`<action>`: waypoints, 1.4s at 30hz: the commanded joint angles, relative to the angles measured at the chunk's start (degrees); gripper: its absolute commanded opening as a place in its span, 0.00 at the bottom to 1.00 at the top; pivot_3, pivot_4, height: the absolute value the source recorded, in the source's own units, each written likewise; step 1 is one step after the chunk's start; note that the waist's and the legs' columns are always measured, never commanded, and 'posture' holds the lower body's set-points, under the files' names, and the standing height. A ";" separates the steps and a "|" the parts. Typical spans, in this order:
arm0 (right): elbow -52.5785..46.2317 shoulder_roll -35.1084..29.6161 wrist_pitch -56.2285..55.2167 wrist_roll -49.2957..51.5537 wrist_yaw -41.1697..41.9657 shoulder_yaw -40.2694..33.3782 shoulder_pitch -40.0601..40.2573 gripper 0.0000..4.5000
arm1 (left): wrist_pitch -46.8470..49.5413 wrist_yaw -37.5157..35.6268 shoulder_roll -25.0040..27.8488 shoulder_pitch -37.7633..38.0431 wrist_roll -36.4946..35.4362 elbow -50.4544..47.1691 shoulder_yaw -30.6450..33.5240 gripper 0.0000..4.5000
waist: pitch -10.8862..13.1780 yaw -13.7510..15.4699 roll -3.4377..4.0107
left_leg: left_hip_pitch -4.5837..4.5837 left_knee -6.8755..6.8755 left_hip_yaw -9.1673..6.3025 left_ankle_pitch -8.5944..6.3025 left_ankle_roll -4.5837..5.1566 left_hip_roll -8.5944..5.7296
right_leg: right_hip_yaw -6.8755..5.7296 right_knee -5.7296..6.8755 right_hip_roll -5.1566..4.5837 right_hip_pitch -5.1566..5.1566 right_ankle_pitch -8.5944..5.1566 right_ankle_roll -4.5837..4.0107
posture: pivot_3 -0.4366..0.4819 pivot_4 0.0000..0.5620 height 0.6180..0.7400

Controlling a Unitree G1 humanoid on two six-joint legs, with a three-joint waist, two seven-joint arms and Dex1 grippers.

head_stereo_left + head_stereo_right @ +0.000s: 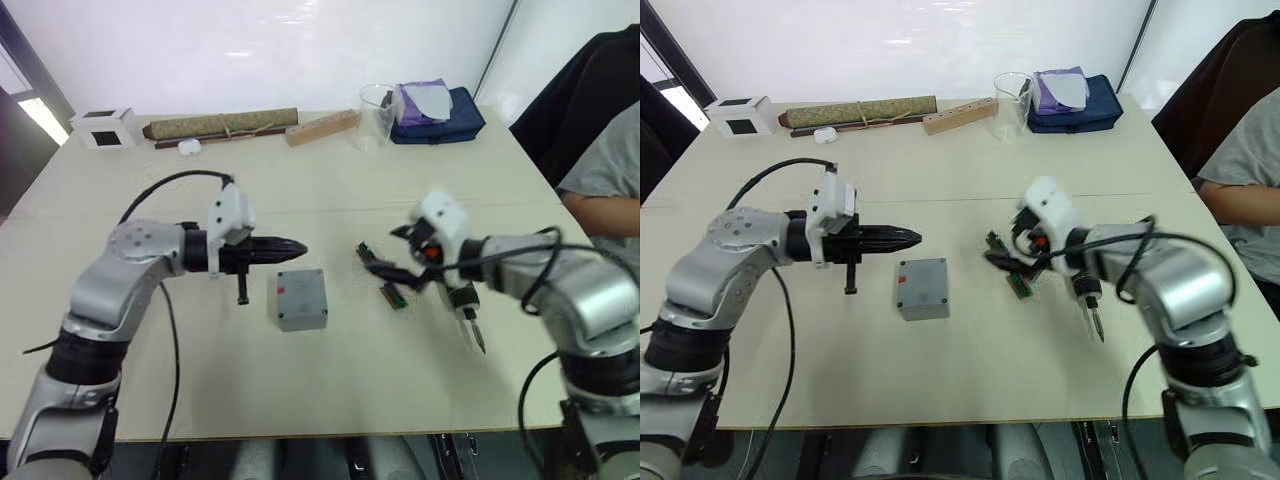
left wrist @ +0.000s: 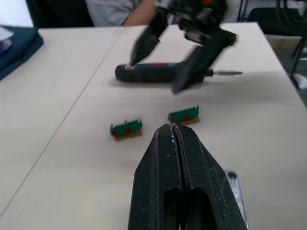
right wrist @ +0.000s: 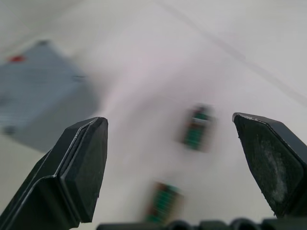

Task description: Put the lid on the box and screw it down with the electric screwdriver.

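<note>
The right gripper (image 3: 172, 167) jaws gape wide over two green parts (image 3: 196, 128) beside the box (image 3: 41, 91).

Table (image 1: 330, 370) with box (image 1: 301, 298), screwdriver (image 1: 470, 318).

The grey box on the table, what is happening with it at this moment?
Nothing is holding the box now. It sits on the table with a flat grey top that looks like the lid already in place. The left gripper is shut and empty, beside the box. The right gripper is open above two small green circuit boards. The electric screwdriver lies on the table by it, not gripped.
</note>
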 commanded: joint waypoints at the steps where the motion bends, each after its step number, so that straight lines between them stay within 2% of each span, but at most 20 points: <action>1: 7.27 -6.38 12.27 -0.51 -0.73 0.69 -8.44 0.99 | -1.71 -2.14 -0.81 -2.12 -1.29 0.47 -0.15 0.00 | -0.01 -0.09 -0.01 | 0.00 0.02 0.01 0.00 0.00 0.00 | 0.01 0.00 0.00 -0.01 0.00 0.00 | 0.48 0.27 0.97; 5: 15.35 -10.78 16.50 0.35 -0.29 6.77 -13.61 0.99 | -2.53 -2.89 -2.23 -3.72 -1.02 0.89 -0.65 0.00 | -0.01 -0.13 -0.02 | 0.02 -0.10 0.01 0.00 0.00 0.03 | 0.02 -0.07 0.05 -0.02 -0.01 -0.02 | 0.48 0.27 0.97; 11: 29.12 -13.45 16.50 9.51 -1.07 20.12 -20.76 0.99 | -2.53 -3.81 -3.15 -3.59 -2.08 -0.82 -0.97 0.00 | 0.00 -0.18 -0.01 | -0.01 -0.05 0.15 0.00 0.00 0.02 | 0.14 -0.12 -0.01 -0.04 0.00 0.00 | 0.48 0.27 0.97; 15: 36.05 -11.24 16.50 12.11 -3.15 26.19 -23.03 0.99 | -3.36 -3.44 -4.13 -3.74 -1.51 -0.46 -1.43 0.00 | 0.00 -0.13 0.00 | -0.03 -0.05 0.15 0.00 0.00 0.02 | 0.14 -0.14 0.01 -0.06 0.00 0.00 | 0.48 0.27 0.97; 19: 42.87 -7.67 16.50 13.44 -5.88 28.41 -23.24 0.99 | -3.49 -1.45 -4.90 -3.35 -1.00 -1.33 -1.48 0.00 | 0.00 -0.15 -0.01 | -0.04 -0.04 0.15 0.00 0.00 0.02 | 0.14 -0.15 0.01 -0.07 0.00 0.00 | 0.48 0.27 0.97; 26: 49.34 -2.17 16.50 13.97 -8.62 31.00 -24.26 0.99 | -2.72 1.85 -4.67 -1.02 -0.89 -3.75 -1.25 0.00 | -0.10 -0.35 -0.18 | -0.07 -0.03 0.15 0.00 0.00 0.03 | 0.15 -0.14 0.01 -0.12 0.01 0.01 | 0.48 0.27 0.97; 29: 49.33 -1.11 16.50 14.03 -9.12 32.00 -24.61 0.85 | -2.36 2.50 -4.34 -0.47 -1.32 -4.02 -0.95 0.00 | -0.13 -0.31 -0.23 | 0.00 -0.01 0.14 0.00 0.00 0.05 | 0.15 -0.14 0.06 -0.05 0.03 -0.01 | 0.48 0.27 0.97; 32: 49.48 -0.14 16.50 14.78 -9.54 32.17 -25.15 0.63 | -2.88 2.64 -4.09 -0.26 -0.99 -3.41 -0.91 0.00 | -0.13 -0.39 -0.24 | 0.01 -0.01 0.14 0.00 0.00 0.06 | 0.15 -0.13 0.09 -0.05 0.03 -0.01 | 0.48 0.27 0.97; 35: 49.83 0.25 16.50 14.13 -10.26 30.90 -26.96 0.47 | -2.85 2.94 -3.87 0.01 -0.71 -3.23 -1.07 0.00 | -0.14 -0.49 -0.25 | 0.02 -0.02 0.14 0.00 0.01 0.07 | 0.15 -0.11 0.10 -0.05 0.03 -0.01 | 0.48 0.27 0.97; 38: 49.30 -1.15 16.50 13.92 -11.39 27.38 -29.39 0.47 | -2.57 2.76 -2.51 0.63 -0.26 -2.98 -0.86 0.00 | -0.12 -0.64 -0.22 | 0.03 -0.01 0.15 0.00 0.01 0.07 | 0.17 -0.10 0.10 -0.06 0.03 -0.02 | 0.48 0.27 0.97; 42: 37.29 -5.28 16.50 16.15 -12.25 20.62 -28.36 0.47 | -2.81 1.75 -0.19 1.13 -0.20 -2.58 -0.13 0.00 | 0.04 -0.18 0.04 | -0.11 -0.06 0.16 0.00 0.01 0.06 | 0.20 -0.05 0.10 -0.26 0.03 -0.02 | 0.48 0.27 0.97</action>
